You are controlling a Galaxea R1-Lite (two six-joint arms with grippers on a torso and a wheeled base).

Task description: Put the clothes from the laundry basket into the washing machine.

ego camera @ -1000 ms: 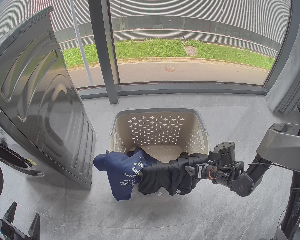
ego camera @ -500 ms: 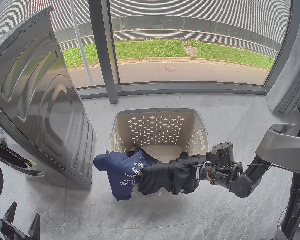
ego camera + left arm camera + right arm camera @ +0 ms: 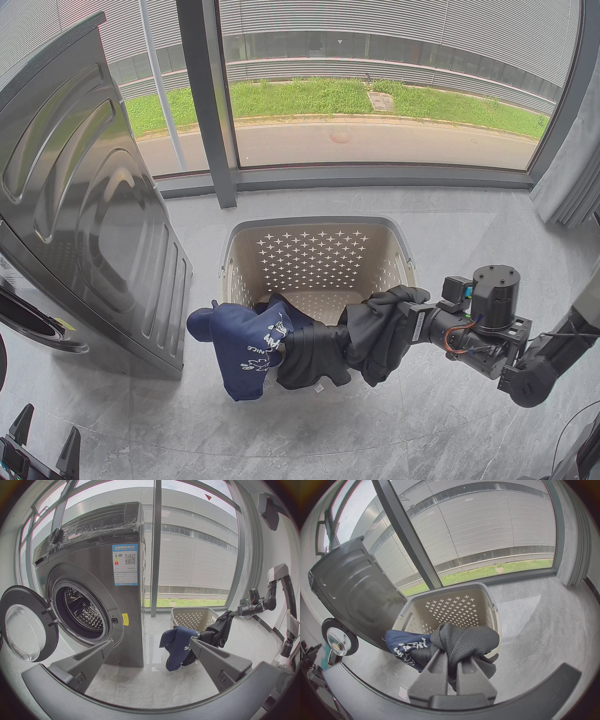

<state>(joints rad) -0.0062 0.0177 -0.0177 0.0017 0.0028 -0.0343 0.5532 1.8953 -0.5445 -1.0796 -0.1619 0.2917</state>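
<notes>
Far left of the right pincer [image 3: 452,660], the washing machine [image 3: 93,598] is gaping open and the left pincer [image 3: 150,644] is idling, jaws spread. Nearer, the navy garment [image 3: 244,350] is hanging over the laundry basket [image 3: 312,222] rim. Clamped on the black garment [image 3: 369,331], the right pincer is rising and drawing back, peeling cloth off the rim: extraction is starting, not finishing.

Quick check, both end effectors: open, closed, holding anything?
Left end effector: open, holding nothing.
Right end effector: closed on the black garment.
</notes>
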